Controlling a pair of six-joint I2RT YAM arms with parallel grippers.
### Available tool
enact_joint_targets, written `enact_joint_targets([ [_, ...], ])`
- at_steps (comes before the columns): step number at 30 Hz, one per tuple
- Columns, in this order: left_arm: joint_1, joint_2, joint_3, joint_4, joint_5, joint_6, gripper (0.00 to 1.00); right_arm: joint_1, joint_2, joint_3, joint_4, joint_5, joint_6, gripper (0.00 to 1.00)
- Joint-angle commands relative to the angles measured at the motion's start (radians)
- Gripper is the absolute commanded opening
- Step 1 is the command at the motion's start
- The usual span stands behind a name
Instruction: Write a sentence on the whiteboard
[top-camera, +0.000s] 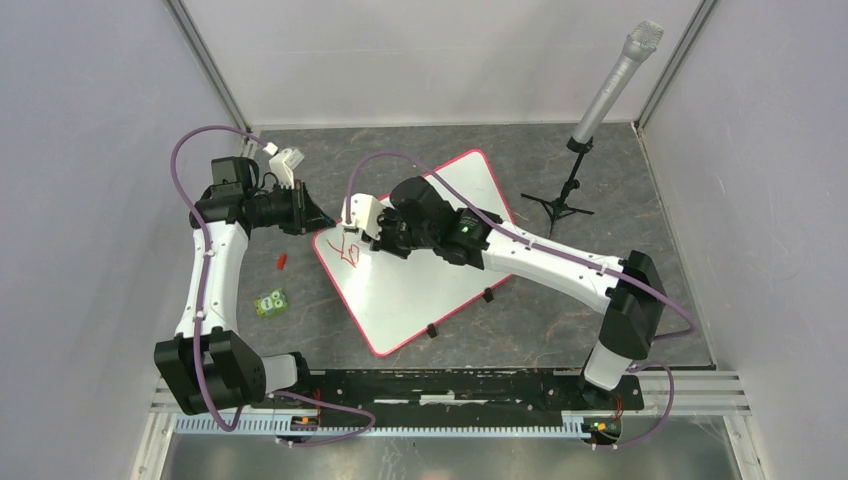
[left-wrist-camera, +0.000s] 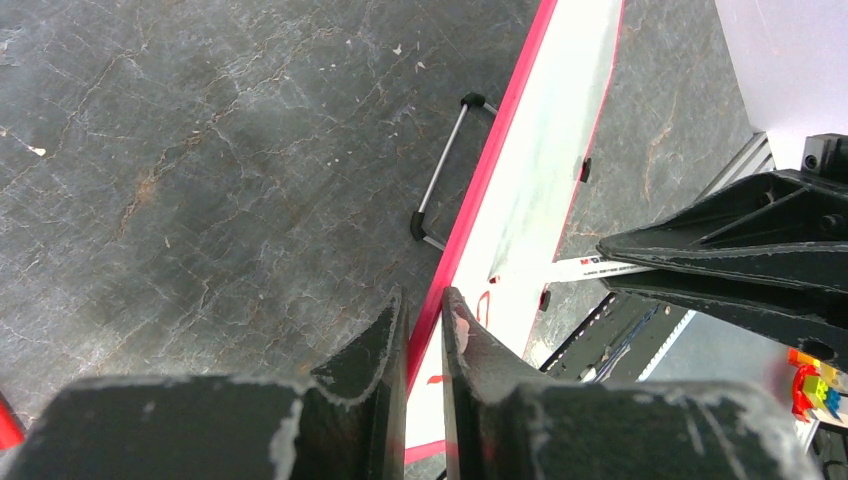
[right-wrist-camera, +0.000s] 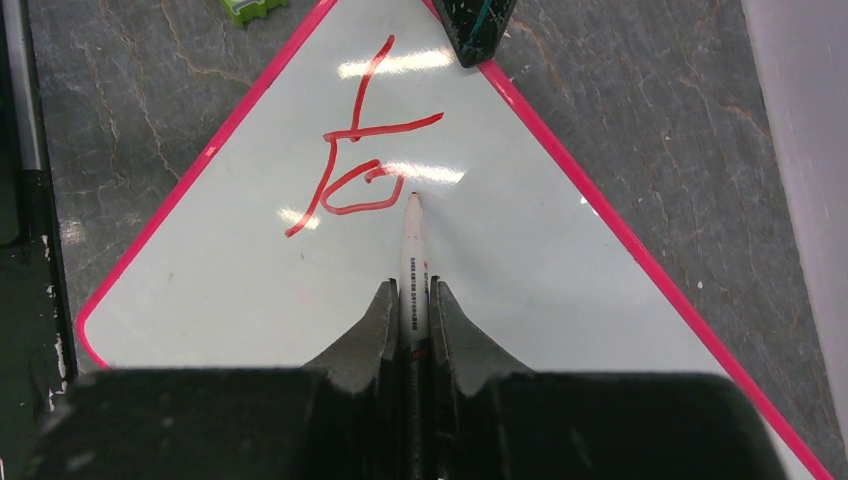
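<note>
The whiteboard (top-camera: 420, 275) lies at an angle on the table, pink-framed, with two black clips (top-camera: 487, 296) on its near edge. My left gripper (top-camera: 320, 218) is shut on its far-left frame; in the left wrist view the jaws (left-wrist-camera: 424, 305) straddle the pink frame of the whiteboard (left-wrist-camera: 550, 150). My right gripper (right-wrist-camera: 411, 292) is shut on a white marker (right-wrist-camera: 411, 250) whose tip touches the whiteboard (right-wrist-camera: 520, 260) beside the red strokes of the sentence (right-wrist-camera: 360, 160): one letter and a loop. In the top view the right gripper (top-camera: 370, 238) is over the sentence (top-camera: 348, 250).
A microphone (top-camera: 612, 78) on a black tripod (top-camera: 565, 200) stands at the back right. A green toy block (top-camera: 270, 302) and a small red cap (top-camera: 282, 261) lie left of the board. A thin metal wire stand (left-wrist-camera: 445, 170) lies beside the board's edge. Grey walls enclose the table.
</note>
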Motion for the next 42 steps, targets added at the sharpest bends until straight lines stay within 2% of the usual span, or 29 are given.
enact_joint_targets([
  [1, -0.015, -0.012, -0.010, 0.001, 0.002, 0.023, 0.02, -0.002, 0.017, 0.032, 0.019, 0.017, -0.018, 0.00],
  [14, -0.014, -0.008, -0.005, 0.001, -0.003, 0.021, 0.03, -0.015, -0.014, -0.023, 0.012, 0.045, -0.019, 0.00],
  [28, -0.014, -0.005, -0.007, 0.001, -0.002, 0.022, 0.02, -0.007, -0.064, -0.130, 0.010, -0.015, -0.004, 0.00],
  [42, -0.015, -0.009, -0.008, 0.001, -0.001, 0.023, 0.02, -0.039, -0.031, -0.030, -0.019, 0.042, -0.052, 0.00],
])
